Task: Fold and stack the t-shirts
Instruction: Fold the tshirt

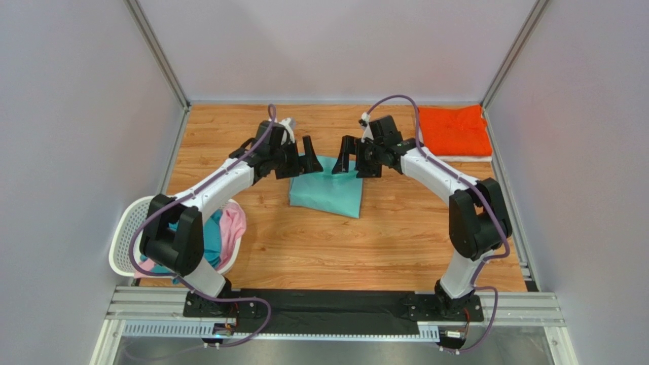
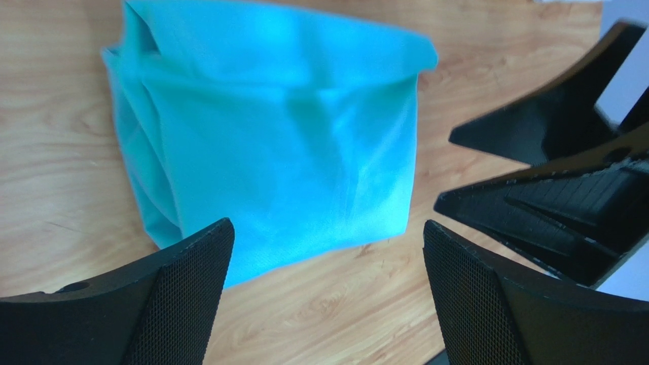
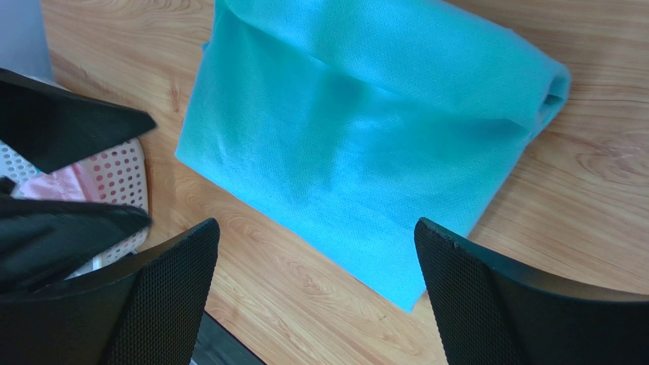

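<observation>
Left fingers apart over mint-teal t-shirt

1 mint-teal shirt, 1 orange shirt, 1 basket holding 1 pink shirt and 1 teal-blue shirt; 2 grippers: left gripper, right gripper.

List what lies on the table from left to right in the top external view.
white laundry basket → teal t-shirt → orange t-shirt
</observation>
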Available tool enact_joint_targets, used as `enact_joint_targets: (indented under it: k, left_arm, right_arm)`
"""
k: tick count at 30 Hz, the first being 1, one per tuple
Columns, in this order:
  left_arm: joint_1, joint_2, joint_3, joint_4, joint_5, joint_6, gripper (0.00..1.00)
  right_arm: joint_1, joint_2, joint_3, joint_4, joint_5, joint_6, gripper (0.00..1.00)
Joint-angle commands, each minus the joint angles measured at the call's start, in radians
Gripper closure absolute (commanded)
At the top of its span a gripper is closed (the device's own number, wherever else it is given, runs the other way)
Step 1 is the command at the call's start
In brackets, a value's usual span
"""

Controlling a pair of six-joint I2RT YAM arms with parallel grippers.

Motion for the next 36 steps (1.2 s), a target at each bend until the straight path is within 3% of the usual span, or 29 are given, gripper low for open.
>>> enact_joint_targets:
  k: [1,11,20,27,36]
  left_arm:
    - [-0.014,0.025,-0.068,0.07,0.073,-0.033,0.0]
    - [0.001,0.14,-0.143,0.125,0.087,-0.033,0.0]
    - [0.011,0.165,-0.203,0.156,0.079,-0.025,0.0]
    - [0.011,-0.034,-0.177,0.041,-0.006,-0.01,0.0]
    - [0.011,-0.48,-0.284,-0.195,-0.247,-0.041,0.0]
  right_arm:
    - [0.005,0.06,0.033,0.064,-0.031,0.044,0.0]
    - [0.008,0.302,0.257,0.038,-0.039,0.032,0.0]
    - [0.007,0.443,0.409,-0.026,0.074,-0.005,0.0]
    - [0.01,0.299,0.379,-0.115,0.147,-0.088,0.0]
    - [0.016,0.003,0.018,-0.06,0.311,-0.04,0.0]
